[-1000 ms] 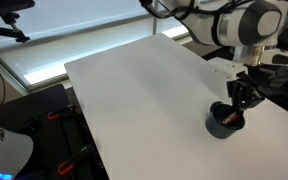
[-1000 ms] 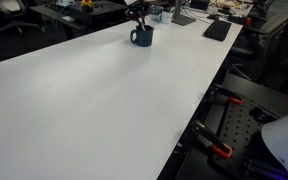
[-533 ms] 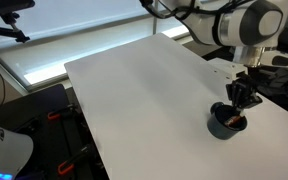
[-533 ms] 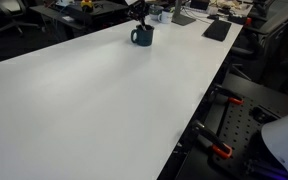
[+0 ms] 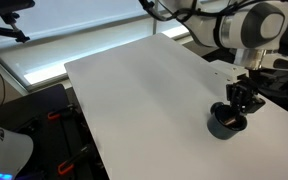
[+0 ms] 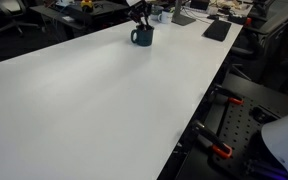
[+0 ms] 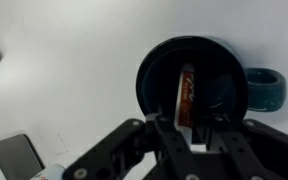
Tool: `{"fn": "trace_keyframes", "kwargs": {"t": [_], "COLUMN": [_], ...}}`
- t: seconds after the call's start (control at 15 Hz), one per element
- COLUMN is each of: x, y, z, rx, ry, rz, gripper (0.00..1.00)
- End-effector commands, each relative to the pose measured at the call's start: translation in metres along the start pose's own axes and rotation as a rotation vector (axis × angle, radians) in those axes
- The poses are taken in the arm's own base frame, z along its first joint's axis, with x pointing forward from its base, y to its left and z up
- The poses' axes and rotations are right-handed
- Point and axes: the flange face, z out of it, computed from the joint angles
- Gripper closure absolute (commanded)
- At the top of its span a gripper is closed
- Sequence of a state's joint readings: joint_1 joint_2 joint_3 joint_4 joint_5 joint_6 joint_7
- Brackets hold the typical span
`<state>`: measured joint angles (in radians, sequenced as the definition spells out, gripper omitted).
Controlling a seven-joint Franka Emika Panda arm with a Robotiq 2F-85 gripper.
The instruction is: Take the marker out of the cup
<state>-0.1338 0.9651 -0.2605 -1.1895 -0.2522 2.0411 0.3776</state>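
Note:
The dark blue-grey cup (image 5: 224,122) stands on the white table (image 5: 134,90) near its edge, and it also shows in an exterior view (image 6: 142,37). In the wrist view I look straight down into the cup (image 7: 149,70); its handle (image 7: 266,90) sticks out to the right. The reddish-orange marker (image 7: 185,92) leans inside the cup. My gripper (image 7: 194,122) hangs over the cup's mouth with its fingers either side of the marker's near end. The marker lies close to the left finger, with a dark gap to the right one. The gripper also shows just above the cup (image 5: 242,100).
A dark flat slab (image 7: 14,155) lies on the table at the lower left of the wrist view. A black flat object (image 6: 216,30) and desk clutter lie beyond the cup. The table's edge runs close behind the cup (image 5: 274,110).
The gripper has shifted a little sideways over the cup's mouth. The cup has not moved.

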Motion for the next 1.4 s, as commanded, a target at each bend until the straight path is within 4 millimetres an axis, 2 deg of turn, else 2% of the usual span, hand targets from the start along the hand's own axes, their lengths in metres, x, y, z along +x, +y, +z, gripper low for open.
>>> {"fn": "trace_keyframes", "kwargs": {"t": [0.0, 0.27, 0.47, 0.53, 0.6, 0.73, 0.87, 1.0, 1.27, 1.33], "x": [0.0059, 0.0104, 0.0104, 0.0103, 0.0102, 0.0102, 0.0102, 0.0103, 0.0104, 0.0105], "y": [0.0042, 0.0038, 0.0027, 0.0028, 0.0028, 0.0028, 0.0029, 0.0032, 0.0035, 0.0039], "z": [-0.0168, -0.0224, -0.0215, -0.0213, -0.0209, -0.0208, -0.0206, -0.0203, -0.0191, -0.0189], "rx": [0.026, 0.041, 0.046, 0.045, 0.044, 0.045, 0.045, 0.045, 0.044, 0.043], "ry": [0.035, 0.077, 0.077, 0.074, 0.072, 0.071, 0.071, 0.071, 0.069, 0.067], "rz": [-0.011, -0.019, -0.02, -0.019, -0.02, -0.02, -0.021, -0.022, -0.024, -0.024], "gripper": [0.36, 0.07, 0.24, 0.39, 0.47, 0.53, 0.66, 0.73, 0.66, 0.66]}}
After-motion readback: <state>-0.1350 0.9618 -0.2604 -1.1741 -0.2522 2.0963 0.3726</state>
